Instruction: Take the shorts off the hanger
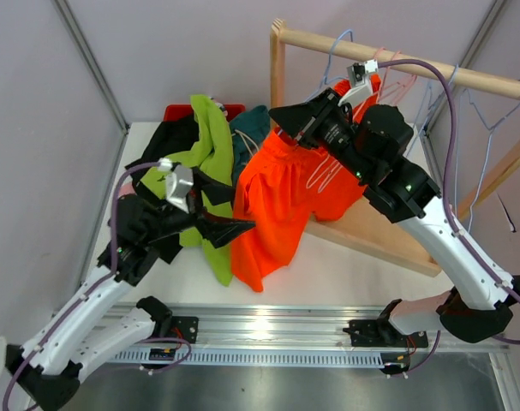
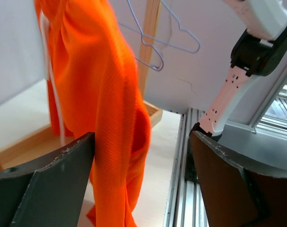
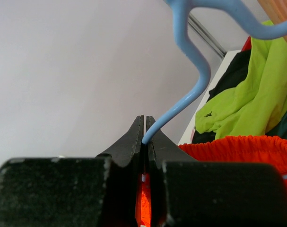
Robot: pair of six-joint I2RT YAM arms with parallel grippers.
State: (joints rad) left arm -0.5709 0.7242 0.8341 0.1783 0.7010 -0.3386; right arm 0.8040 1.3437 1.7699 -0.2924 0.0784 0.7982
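Note:
The orange shorts point(image 1: 277, 197) hang from a light-blue wire hanger point(image 3: 190, 94) at the left end of the wooden rail point(image 1: 414, 64). My right gripper point(image 1: 287, 120) is shut on the hanger's wire just above the orange waistband point(image 3: 242, 146); in the right wrist view its jaws point(image 3: 144, 120) pinch the wire. My left gripper point(image 1: 236, 228) is open at the shorts' lower left edge. In the left wrist view the orange fabric point(image 2: 110, 118) hangs between its open fingers point(image 2: 63, 179), close to the left one. Lime green point(image 1: 212, 145), black point(image 1: 170, 141) and dark teal point(image 1: 253, 124) shorts lie piled behind. The pink patterned pair is mostly hidden behind my left arm, at the pile's left edge.
The wooden rack has a post point(image 1: 278, 64) and a base board point(image 1: 379, 235) on the table. Empty wire hangers point(image 1: 491, 111) hang further right on the rail. A red object point(image 1: 181, 111) lies behind the pile. The metal rail point(image 1: 268, 330) runs along the near edge.

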